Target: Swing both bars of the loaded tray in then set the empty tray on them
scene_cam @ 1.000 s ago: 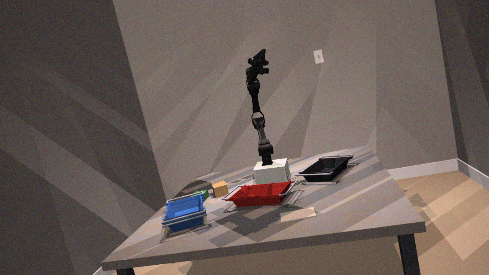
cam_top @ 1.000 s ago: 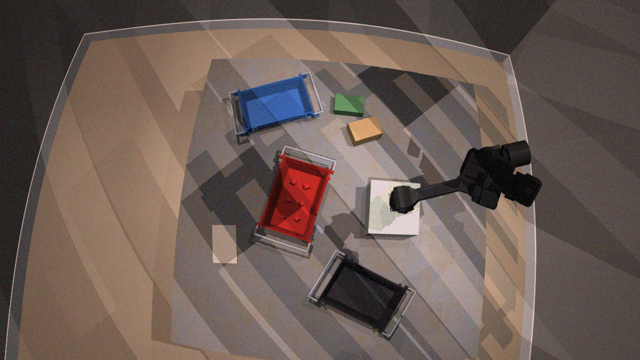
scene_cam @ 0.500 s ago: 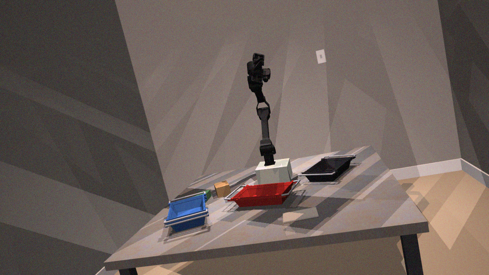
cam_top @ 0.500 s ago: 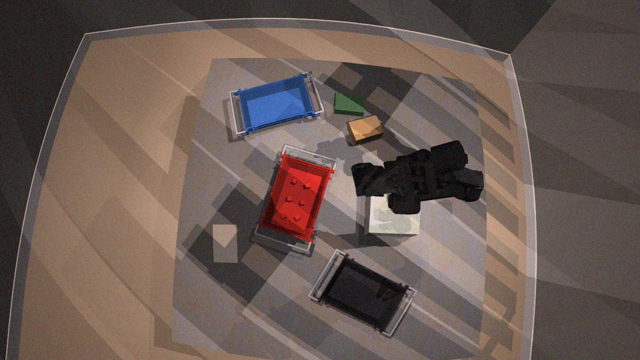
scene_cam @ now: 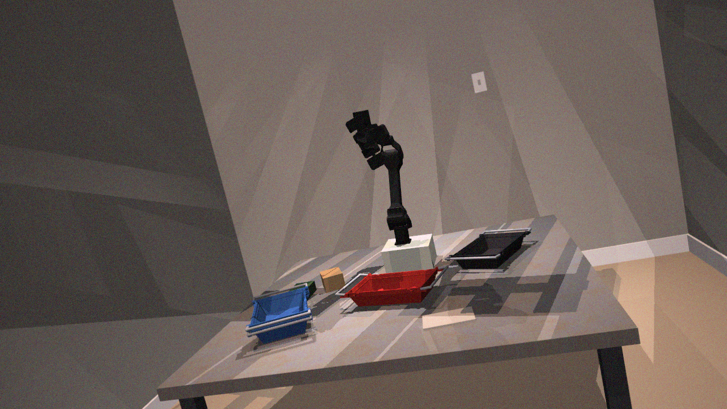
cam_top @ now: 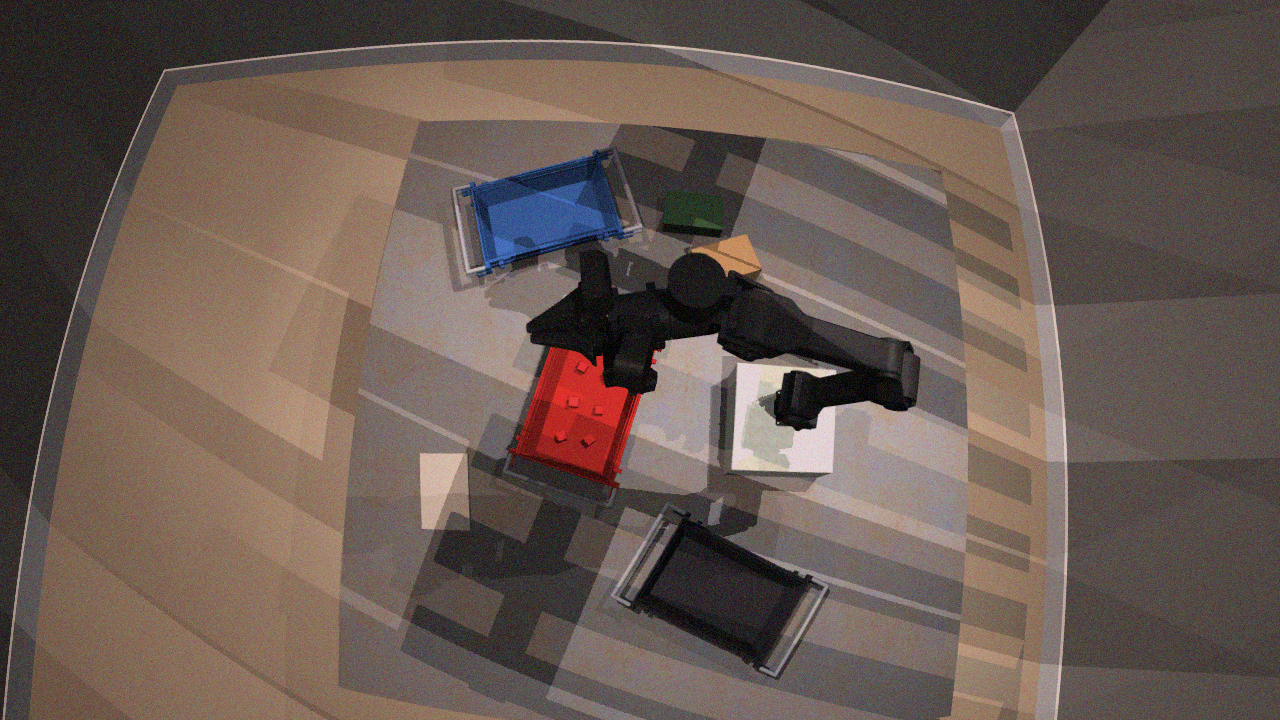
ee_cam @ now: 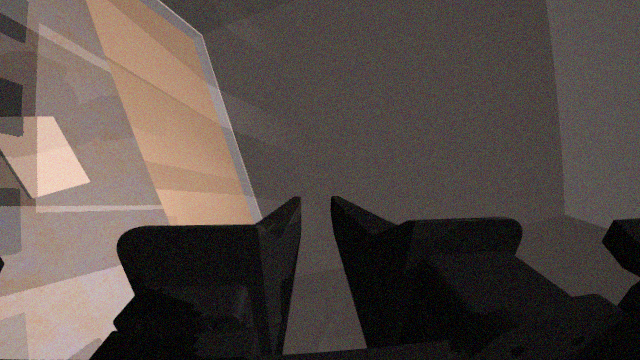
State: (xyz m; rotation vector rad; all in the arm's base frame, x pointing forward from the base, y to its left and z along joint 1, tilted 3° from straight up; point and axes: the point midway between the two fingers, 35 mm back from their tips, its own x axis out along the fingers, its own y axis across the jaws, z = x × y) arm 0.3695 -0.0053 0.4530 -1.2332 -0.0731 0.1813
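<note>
Top view: five small red blocks (cam_top: pixel 573 402) show in the one loaded red tray (cam_top: pixel 572 462) (scene_cam: pixel 391 298), center of the frame, partly hidden by the arm; two empty trays, blue (cam_top: pixel 547 217) (scene_cam: pixel 282 332) and black (cam_top: pixel 711 586) (scene_cam: pixel 487 253), sit upper left and lower right. Exterior view: the red tray's two bars stand swung outward, center. Wrist view: the claw (cam_top: pixel 534 329) (scene_cam: pixel 358 121) (ee_cam: pixel 316 203), bottom center, is slightly open, gripping nothing.

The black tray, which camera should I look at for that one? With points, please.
The top view: it shows the black tray (cam_top: pixel 776 607) (scene_cam: pixel 490 267) from above, inside floor and both end bars visible. The exterior view shows it farther off, at a slant, beyond the red tray (cam_top: pixel 528 447) (scene_cam: pixel 391 300). The wrist view misses it.
</note>
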